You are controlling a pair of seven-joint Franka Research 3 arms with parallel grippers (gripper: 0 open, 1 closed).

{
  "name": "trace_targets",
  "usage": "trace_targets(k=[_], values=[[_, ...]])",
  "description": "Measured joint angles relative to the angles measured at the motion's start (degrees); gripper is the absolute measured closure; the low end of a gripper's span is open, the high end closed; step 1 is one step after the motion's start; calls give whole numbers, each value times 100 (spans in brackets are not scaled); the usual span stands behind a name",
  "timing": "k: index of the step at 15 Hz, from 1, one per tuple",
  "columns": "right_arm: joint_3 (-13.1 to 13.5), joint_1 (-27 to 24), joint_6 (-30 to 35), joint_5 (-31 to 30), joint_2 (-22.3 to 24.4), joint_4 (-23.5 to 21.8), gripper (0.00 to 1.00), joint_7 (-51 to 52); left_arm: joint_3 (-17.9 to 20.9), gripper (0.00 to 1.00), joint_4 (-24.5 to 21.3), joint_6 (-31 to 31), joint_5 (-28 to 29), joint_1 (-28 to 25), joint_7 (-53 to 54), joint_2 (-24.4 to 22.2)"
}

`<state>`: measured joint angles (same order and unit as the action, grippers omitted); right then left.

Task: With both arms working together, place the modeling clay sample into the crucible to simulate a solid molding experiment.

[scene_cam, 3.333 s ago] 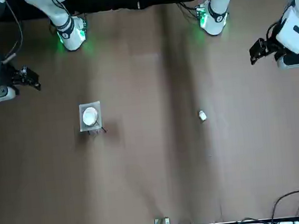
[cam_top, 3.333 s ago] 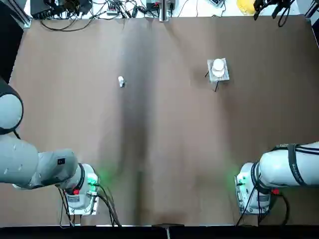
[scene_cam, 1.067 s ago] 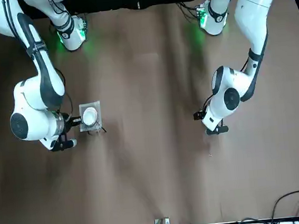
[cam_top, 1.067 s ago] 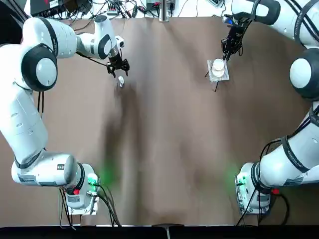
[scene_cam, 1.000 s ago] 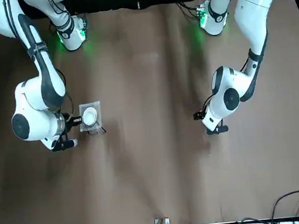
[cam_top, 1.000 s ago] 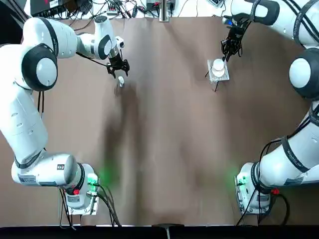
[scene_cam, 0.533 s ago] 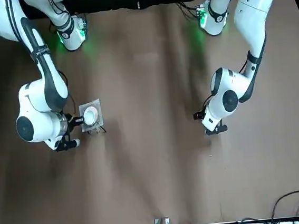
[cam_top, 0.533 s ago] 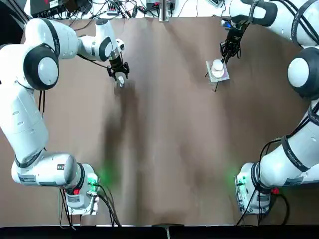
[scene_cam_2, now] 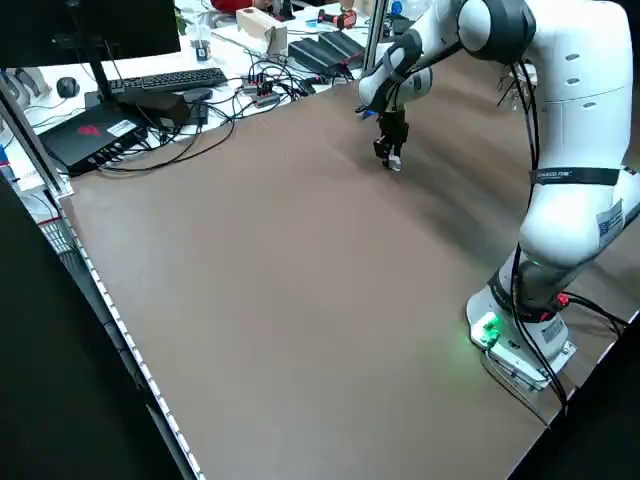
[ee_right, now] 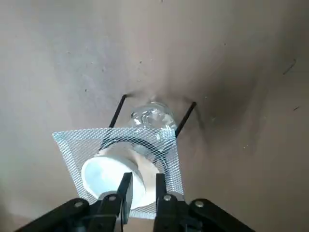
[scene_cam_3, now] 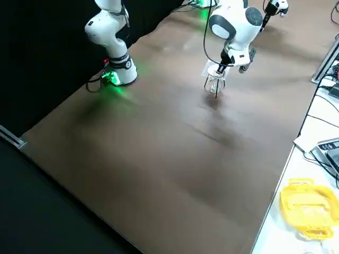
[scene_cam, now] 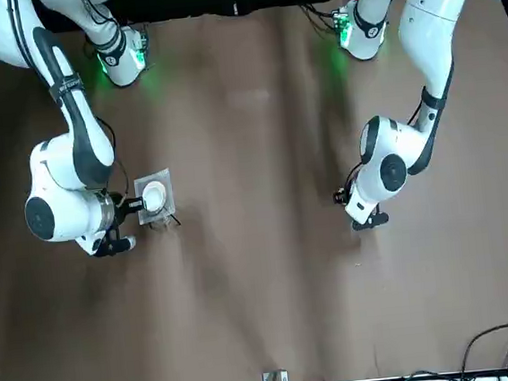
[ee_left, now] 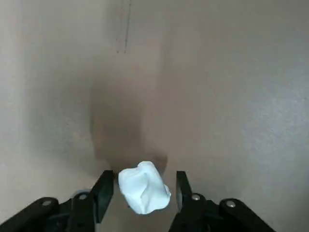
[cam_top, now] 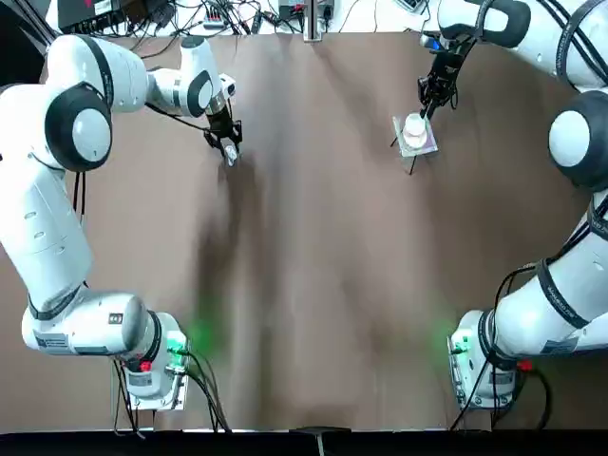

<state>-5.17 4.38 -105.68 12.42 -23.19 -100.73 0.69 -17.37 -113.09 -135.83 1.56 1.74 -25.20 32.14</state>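
Observation:
The modeling clay sample [ee_left: 144, 187], a small white lump, sits low over the brown table between the fingers [ee_left: 104, 189] of my left gripper [cam_top: 229, 152], which is closing on it at the far left. The crucible [ee_right: 112, 178], a small white cup, stands on a grey mesh pad [ee_right: 166, 150] at the far right. My right gripper [ee_right: 143, 187] is shut on the cup's wall, one finger over its mouth and one outside. In the top view the crucible [cam_top: 414, 128] shows just below the right gripper [cam_top: 427, 109].
The mesh pad [cam_top: 422, 144] rests on thin black legs [ee_right: 117, 110] above a small glass piece [ee_right: 153, 116]. Cables and a keyboard [scene_cam_2: 165, 80] lie beyond the table's far edge. A yellow object [scene_cam_3: 307, 206] lies off the table.
The left gripper came down over the clay and its fingers drew in on the lump. The right gripper settled onto the crucible, and the mesh pad shifted slightly.

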Motion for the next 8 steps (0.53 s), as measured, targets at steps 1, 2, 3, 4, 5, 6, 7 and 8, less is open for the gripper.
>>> trace_targets(k=[1,2,3,4,5,6,7,8], values=[[-9,1,10,3,2,0,74,0,2,41,0,0,0,0,-1,10],[-14,2,30,3,1,0,74,0,4,41,0,0,0,-1,-2,19],[-18,4,74,4,1,0,74,0,6,44,0,0,0,-2,-3,25],[-22,12,113,5,1,0,74,1,6,48,1,-1,0,-2,-6,27],[-25,28,133,5,1,0,74,1,6,48,1,-1,0,-2,-34,27],[-26,44,139,5,1,0,74,1,6,56,6,-1,0,-1,-80,27],[-26,54,141,5,1,-1,74,1,6,62,12,-1,0,-1,-106,27],[-26,61,143,5,1,-2,74,1,6,63,16,-1,0,-2,-126,27]])
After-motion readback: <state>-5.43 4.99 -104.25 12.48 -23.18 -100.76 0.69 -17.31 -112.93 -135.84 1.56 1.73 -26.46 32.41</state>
